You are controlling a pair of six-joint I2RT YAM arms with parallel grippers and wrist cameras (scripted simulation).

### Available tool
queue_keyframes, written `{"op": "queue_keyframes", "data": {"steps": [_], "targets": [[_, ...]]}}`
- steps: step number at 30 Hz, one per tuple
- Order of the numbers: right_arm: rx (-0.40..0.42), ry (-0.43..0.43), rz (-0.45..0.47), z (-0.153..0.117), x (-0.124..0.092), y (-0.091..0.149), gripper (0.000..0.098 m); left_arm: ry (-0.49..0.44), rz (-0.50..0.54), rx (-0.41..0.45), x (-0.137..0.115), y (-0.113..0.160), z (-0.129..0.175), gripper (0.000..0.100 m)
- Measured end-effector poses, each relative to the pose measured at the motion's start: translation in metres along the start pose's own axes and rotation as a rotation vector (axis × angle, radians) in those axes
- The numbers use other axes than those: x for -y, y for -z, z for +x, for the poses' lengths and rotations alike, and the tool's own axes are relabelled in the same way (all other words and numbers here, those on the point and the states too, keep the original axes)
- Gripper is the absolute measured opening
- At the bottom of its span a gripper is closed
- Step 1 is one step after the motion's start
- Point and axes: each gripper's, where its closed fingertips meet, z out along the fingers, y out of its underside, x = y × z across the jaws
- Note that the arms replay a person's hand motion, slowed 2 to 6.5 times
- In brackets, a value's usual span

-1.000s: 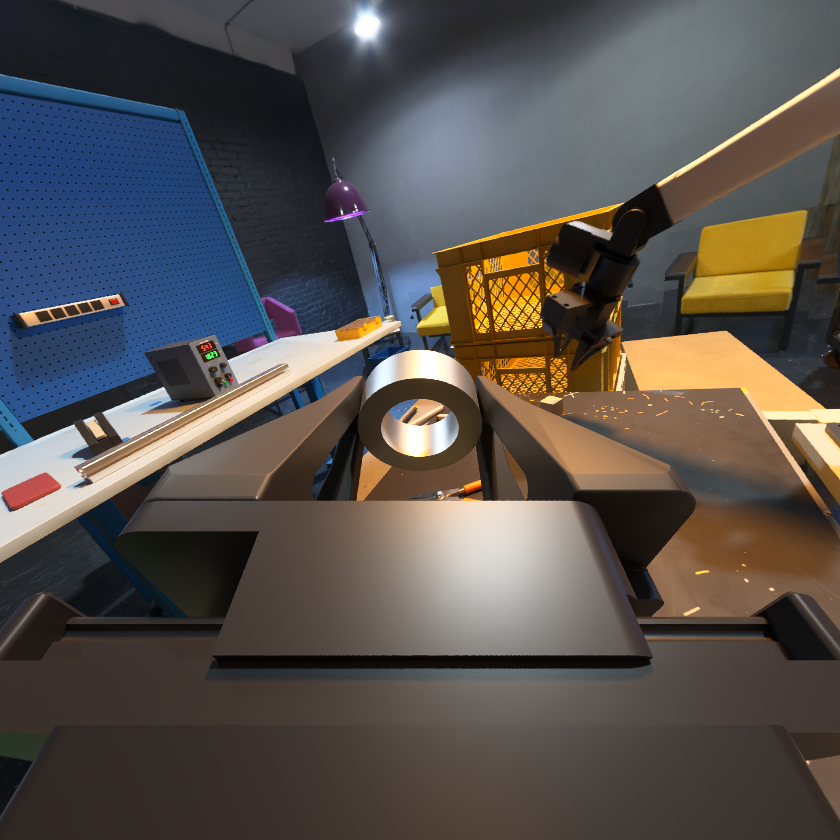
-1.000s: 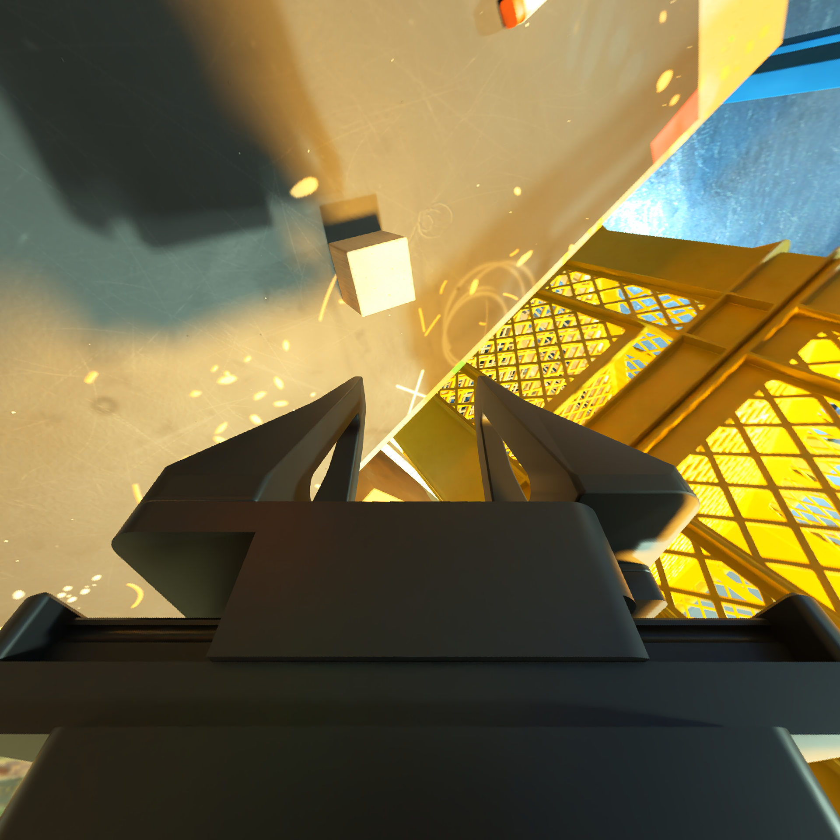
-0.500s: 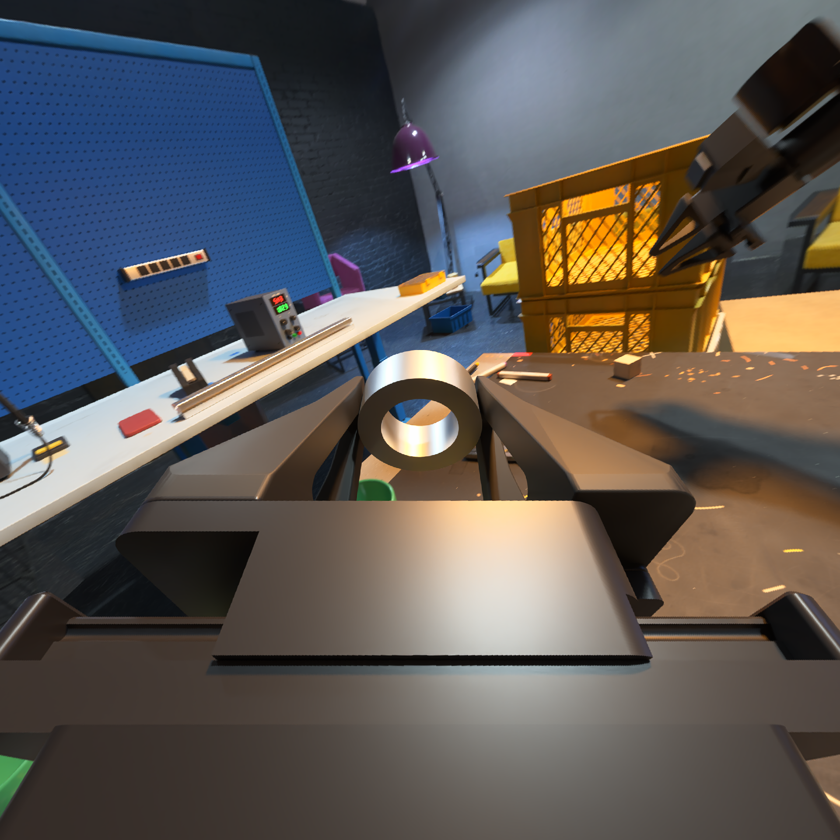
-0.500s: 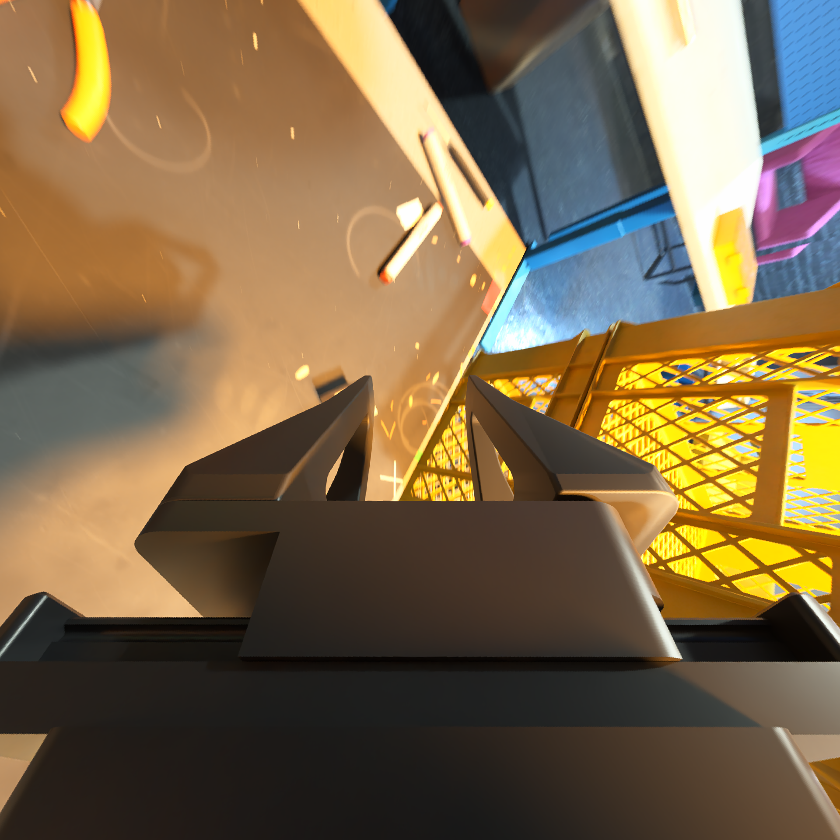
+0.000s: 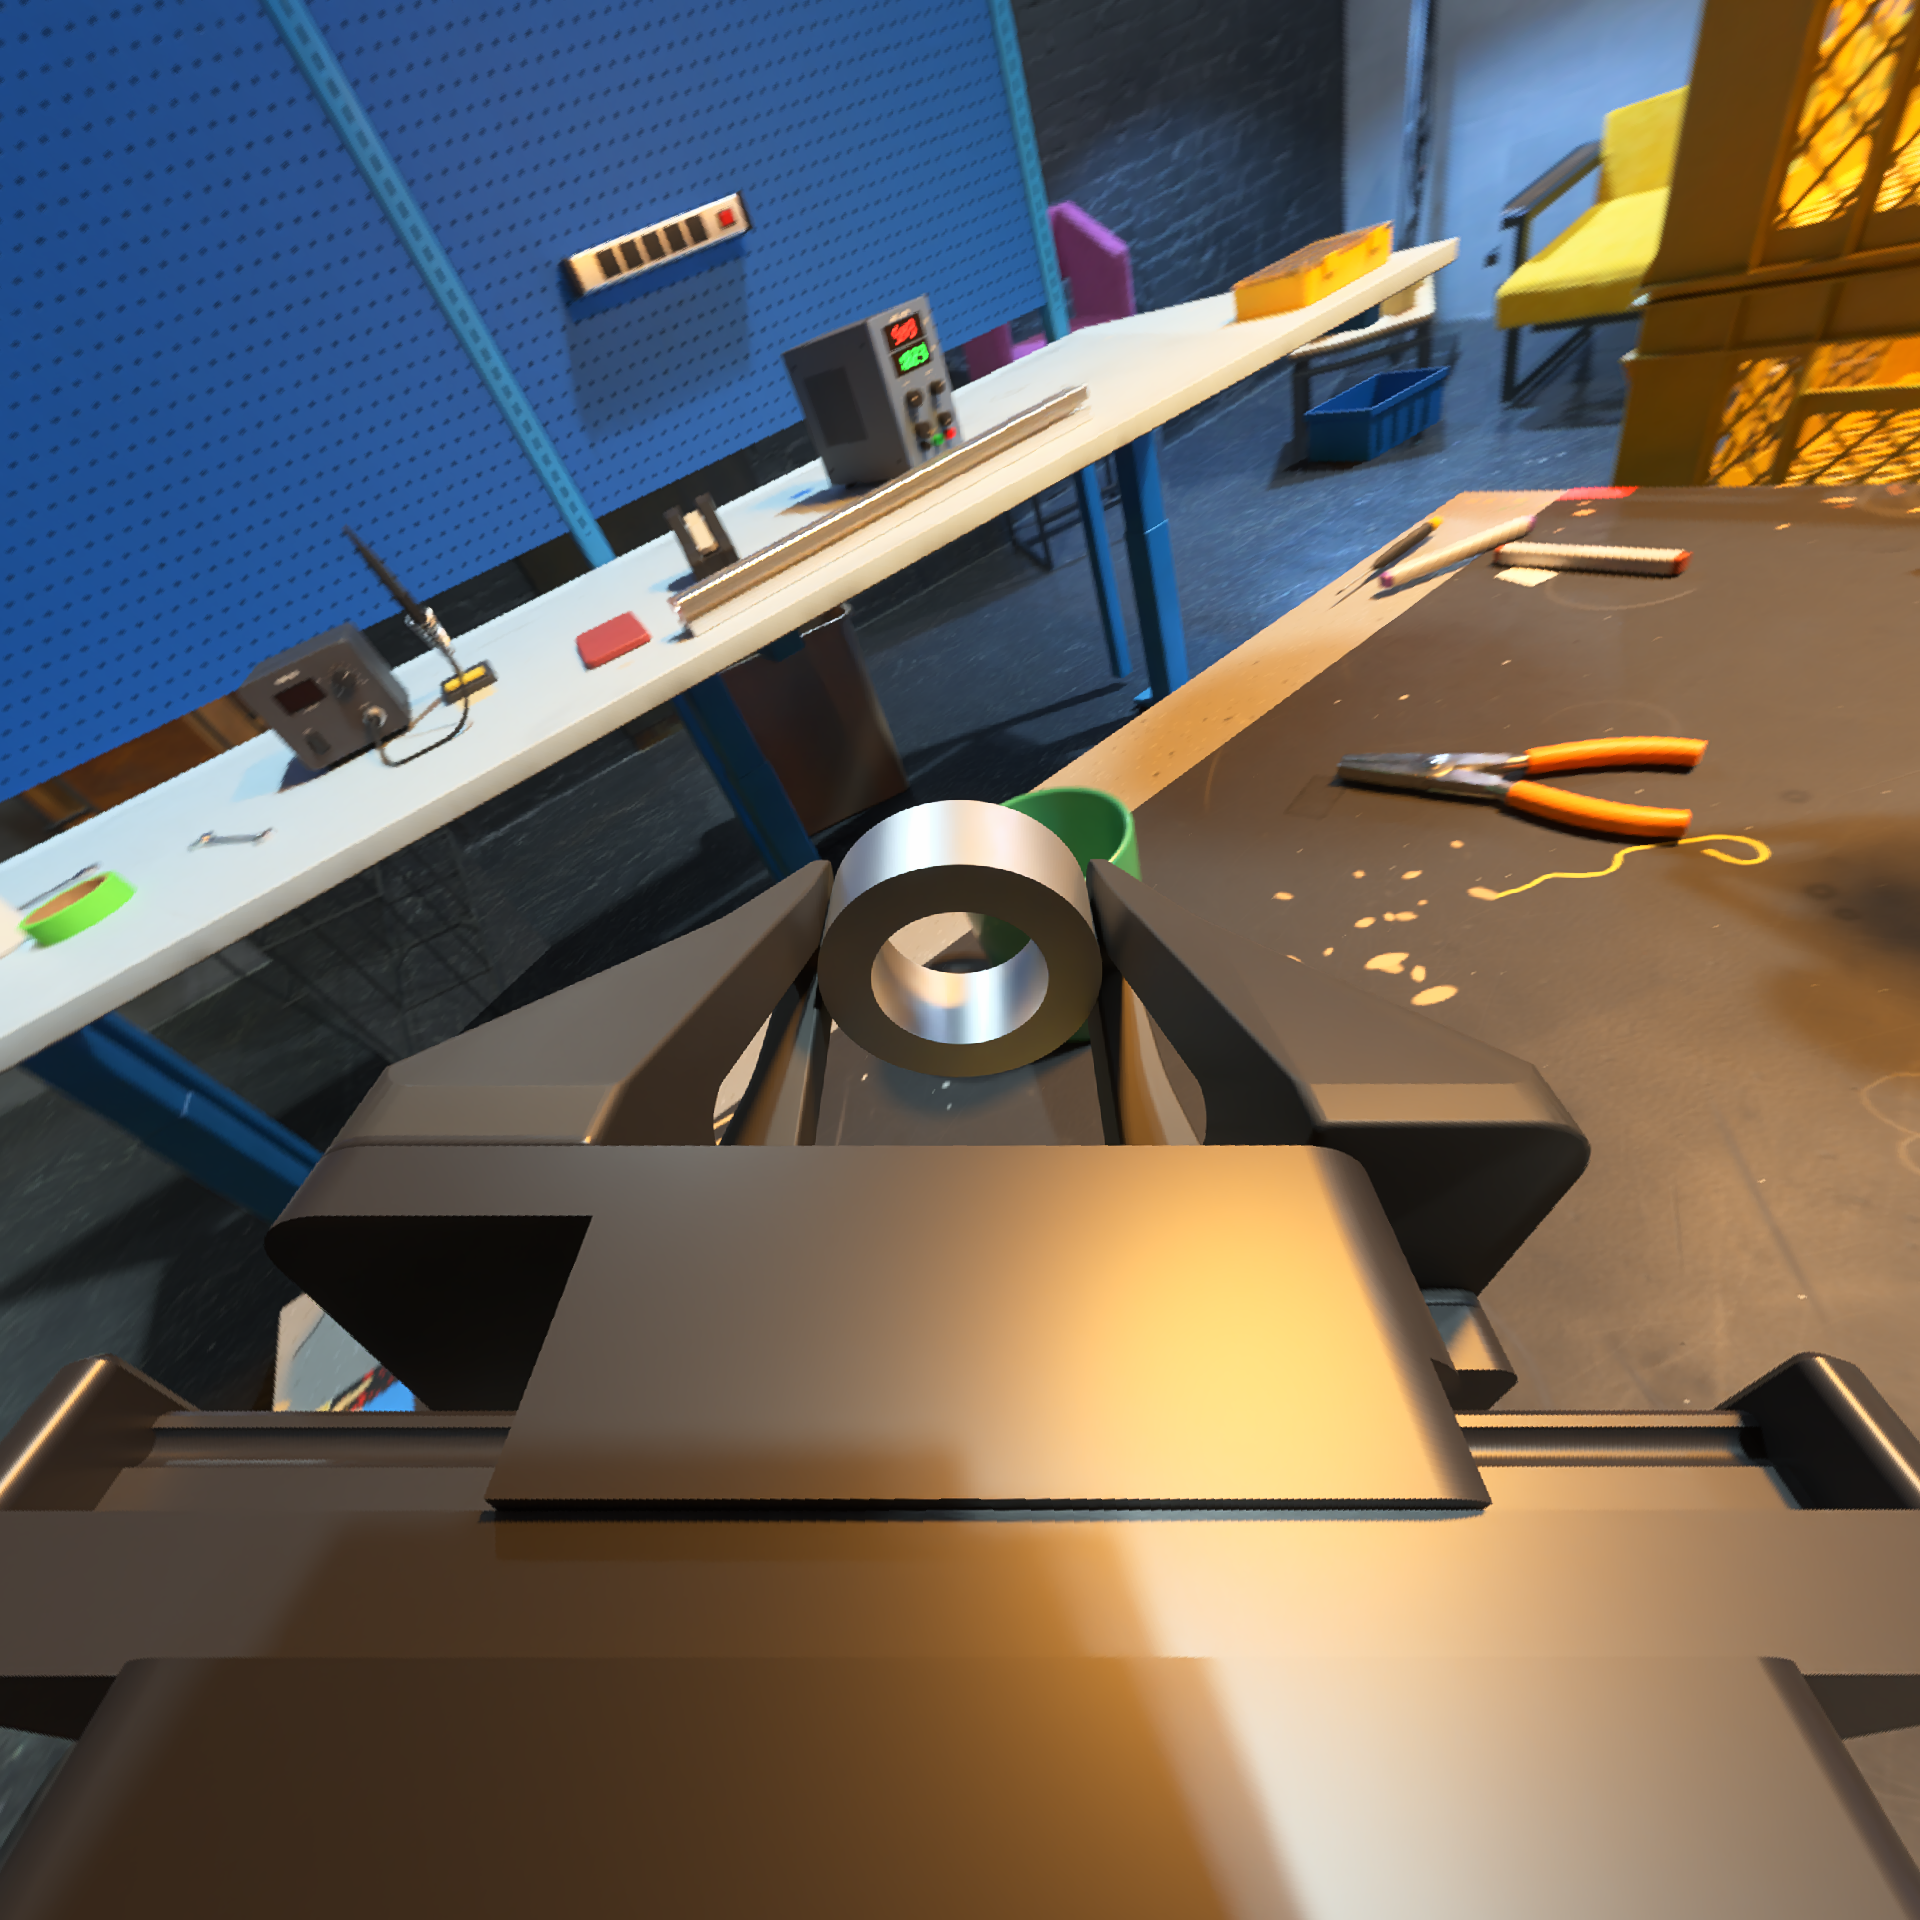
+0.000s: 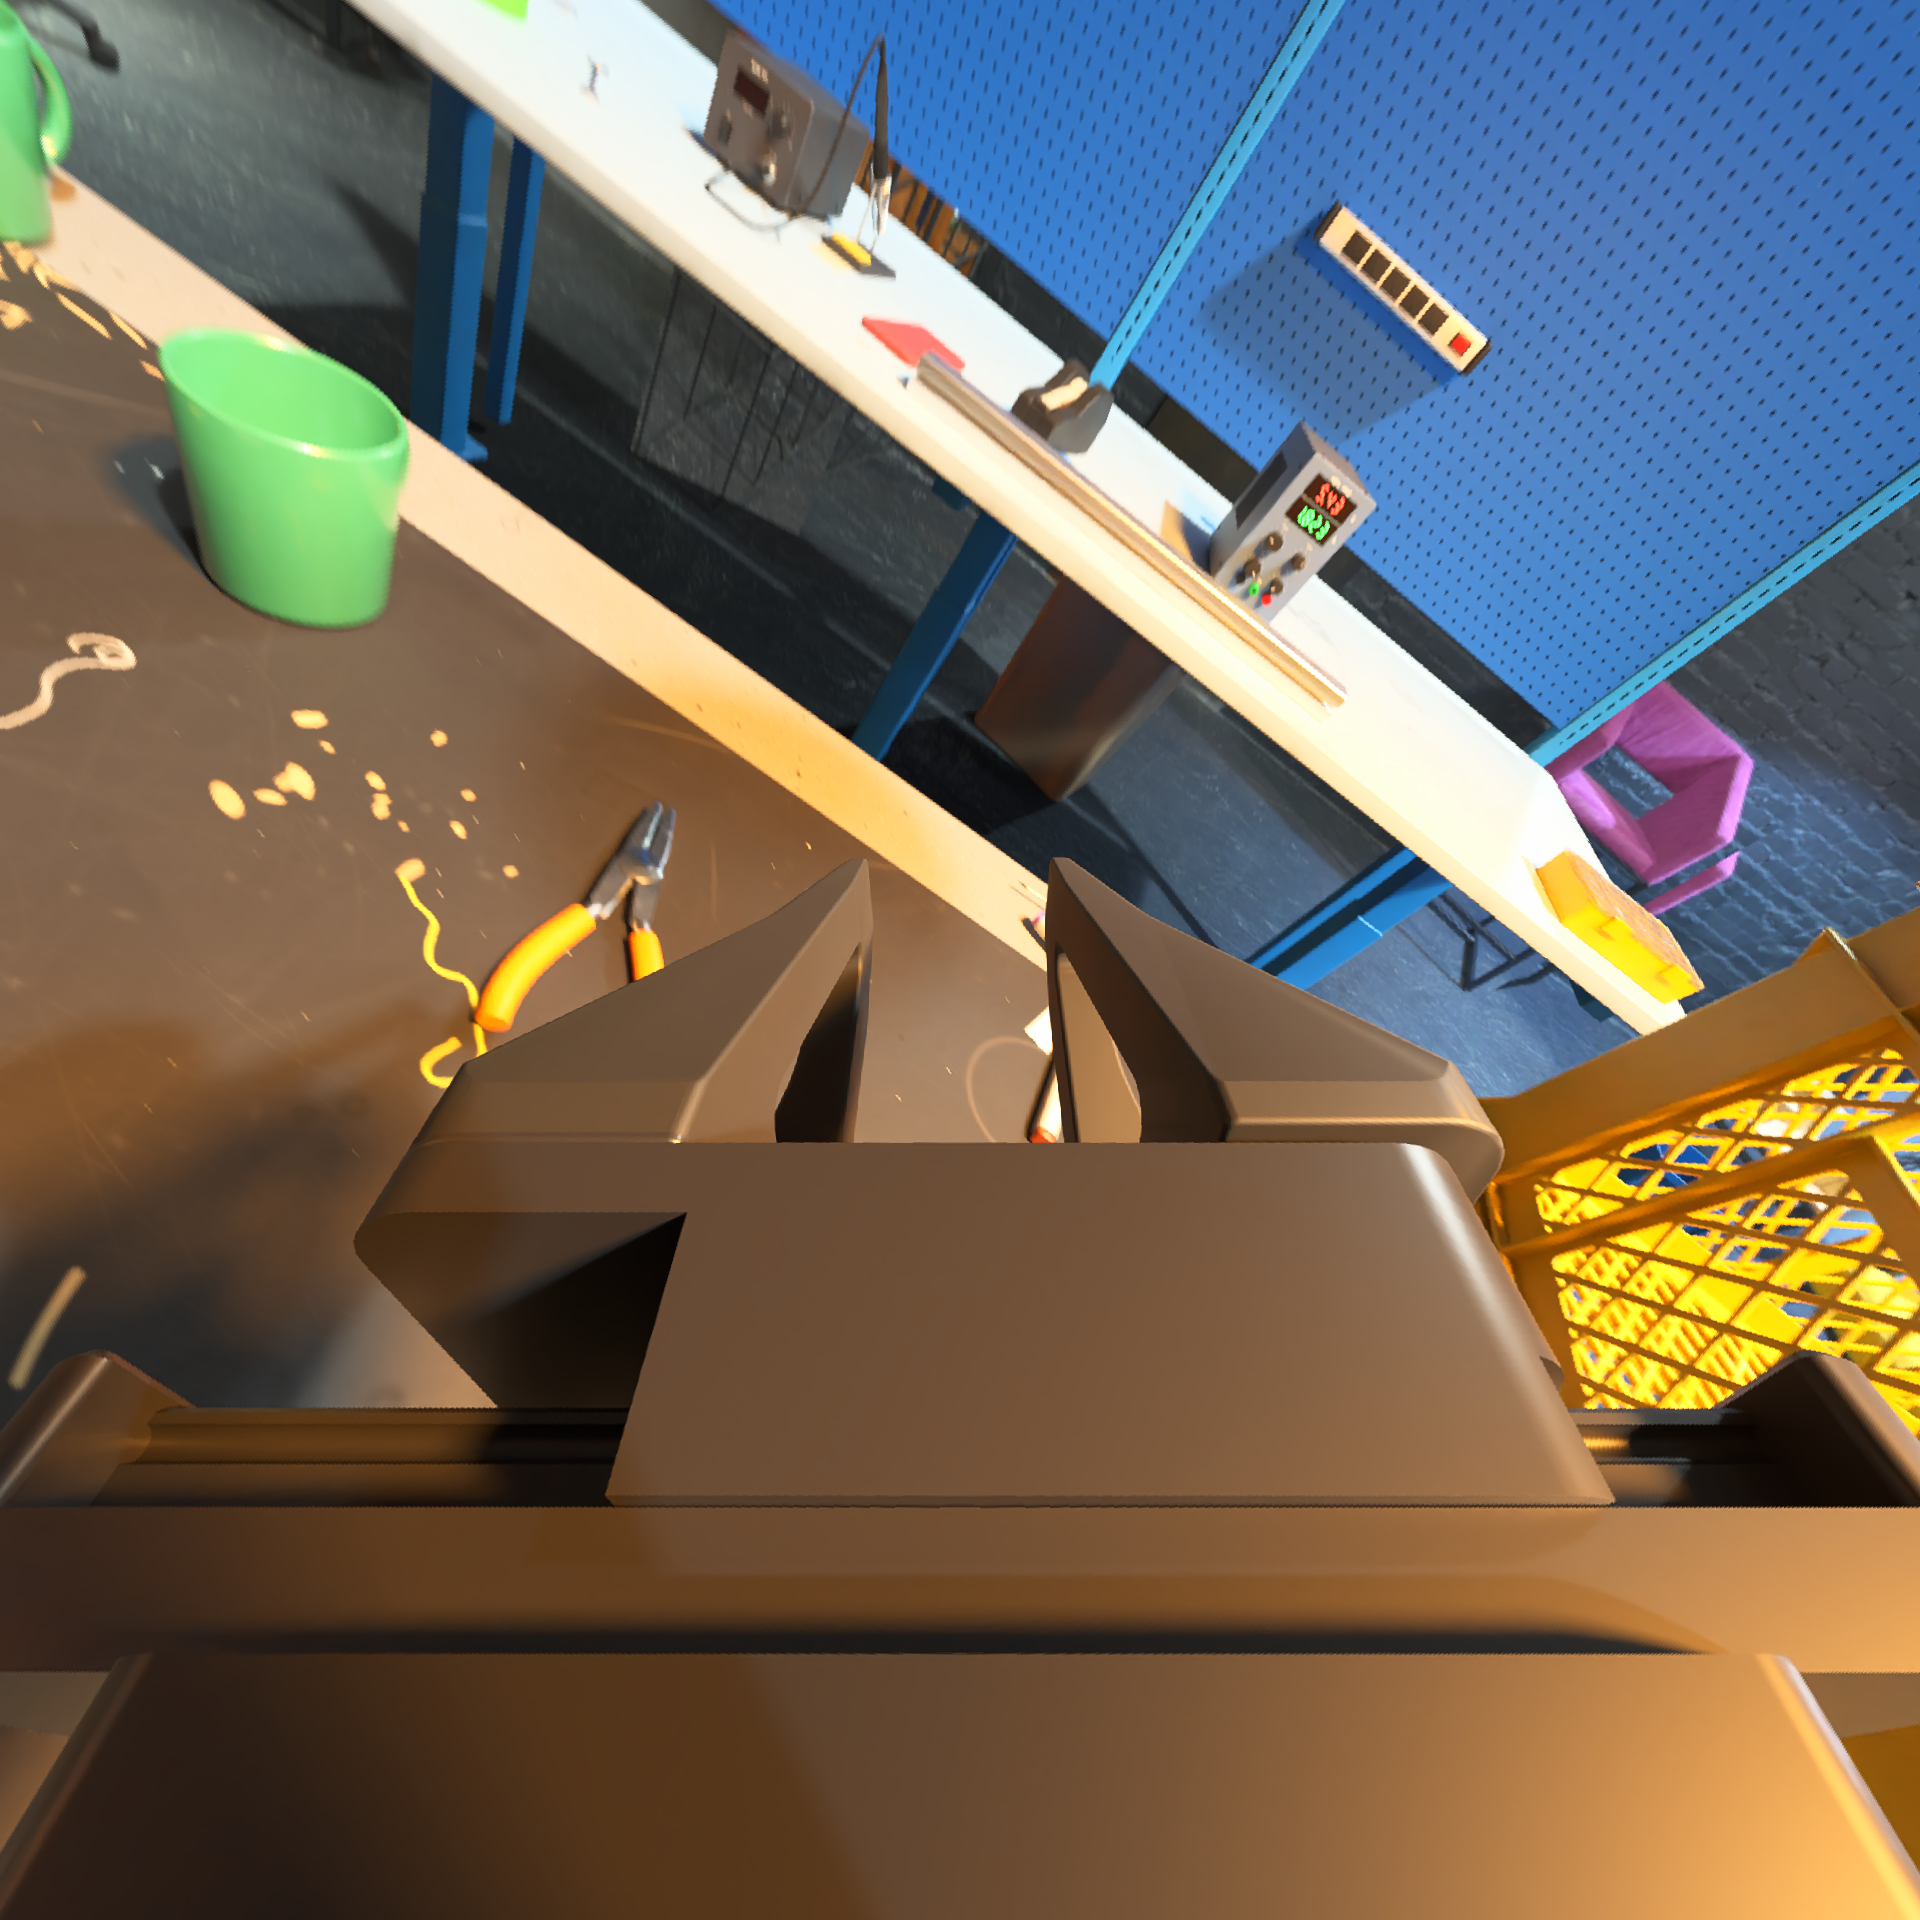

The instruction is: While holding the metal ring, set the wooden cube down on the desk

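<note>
My left gripper point(image 5: 961, 904) is shut on the metal ring point(image 5: 961, 940), a thick shiny steel ring held by its sides with the hole facing the camera, above the left edge of the dark desk point(image 5: 1558, 1039). My right gripper point(image 6: 958, 873) is open and empty, raised over the desk point(image 6: 208, 987) and pointing toward its far edge. The wooden cube shows in neither view. The other arm does not show in either view.
A green cup point(image 5: 1086, 831) stands just behind the ring; it also shows in the right wrist view point(image 6: 286, 478). Orange-handled pliers point(image 5: 1538, 779) point(image 6: 582, 925) and markers point(image 5: 1590, 558) lie on the desk. Yellow crates point(image 6: 1714, 1226) stand at its far end. A white workbench point(image 5: 520, 727) runs alongside.
The right gripper has lifted and swung away from the cube on the desk, which has left its view. The left wrist view has turned left, losing the right arm and cube; the ring stays gripped.
</note>
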Motion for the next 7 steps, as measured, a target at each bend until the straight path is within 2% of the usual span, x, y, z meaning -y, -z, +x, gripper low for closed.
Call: {"op": "queue_keyframes", "data": {"steps": [7], "targets": [[-0.015,-0.098,0.105,-0.047,0.027,-0.014,0.0271,0.022,-0.049,0.104,-0.028,0.017,-0.014,0.04]]}}
